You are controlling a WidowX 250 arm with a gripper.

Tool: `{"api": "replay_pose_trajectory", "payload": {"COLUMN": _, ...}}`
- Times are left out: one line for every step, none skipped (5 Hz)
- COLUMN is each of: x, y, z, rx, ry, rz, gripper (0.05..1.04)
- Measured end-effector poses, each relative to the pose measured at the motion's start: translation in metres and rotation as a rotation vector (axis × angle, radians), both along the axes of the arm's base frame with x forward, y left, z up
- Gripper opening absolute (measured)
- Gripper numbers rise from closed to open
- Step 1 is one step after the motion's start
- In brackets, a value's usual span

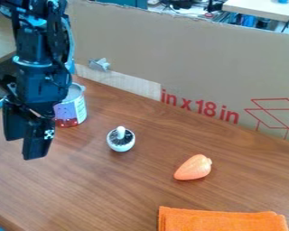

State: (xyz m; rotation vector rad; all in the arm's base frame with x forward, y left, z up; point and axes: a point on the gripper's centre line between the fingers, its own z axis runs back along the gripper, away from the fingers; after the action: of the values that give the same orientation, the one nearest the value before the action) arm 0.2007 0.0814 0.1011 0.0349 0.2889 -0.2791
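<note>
The gripper (25,148) hangs above the wooden table at the left, open, its two fingers offset from each other, with nothing seen between them. Behind it and to its right stands a can (71,108) with a purple and red label, partly hidden by the arm. Farther right, a small white mushroom-like toy (120,140) with a dark speckled ring and a pale stem rests on the table, stem up. An orange, carrot-like piece (193,168) lies right of the middle. At the bottom right is a folded orange cloth (222,220).
A tall cardboard wall (201,58) with red print runs along the table's (110,189) back edge. A crumpled silvery piece (99,64) sticks to it near the arm. Blue edges show at the far left and in the bottom left corner.
</note>
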Motion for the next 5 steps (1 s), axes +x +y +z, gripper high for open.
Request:
{"api": "replay_pose_trajectory", "payload": {"x": -0.001, "y": -0.001, "z": -0.005, "rx": -0.006, "ry": 0.018, "rz": 0.005, "gripper": 1.003}}
{"api": "replay_pose_trajectory", "payload": {"x": 0.014, "y": -0.037, "z": -0.006, "rx": 0.025, "ry": -0.045, "rz": -0.024, "gripper": 1.003}}
{"api": "replay_pose_trajectory", "payload": {"x": 0.027, "y": -0.091, "z": -0.003, "rx": 0.046, "ry": -0.102, "rz": -0.104, "gripper": 1.003}}
{"api": "replay_pose_trajectory", "payload": {"x": 0.037, "y": -0.14, "z": -0.012, "rx": 0.064, "ry": -0.164, "rz": -0.106, "gripper": 1.003}}
{"api": "replay_pose_trajectory", "payload": {"x": 0.046, "y": -0.187, "z": -0.023, "rx": 0.026, "ry": -0.194, "rz": -0.048, "gripper": 1.003}}
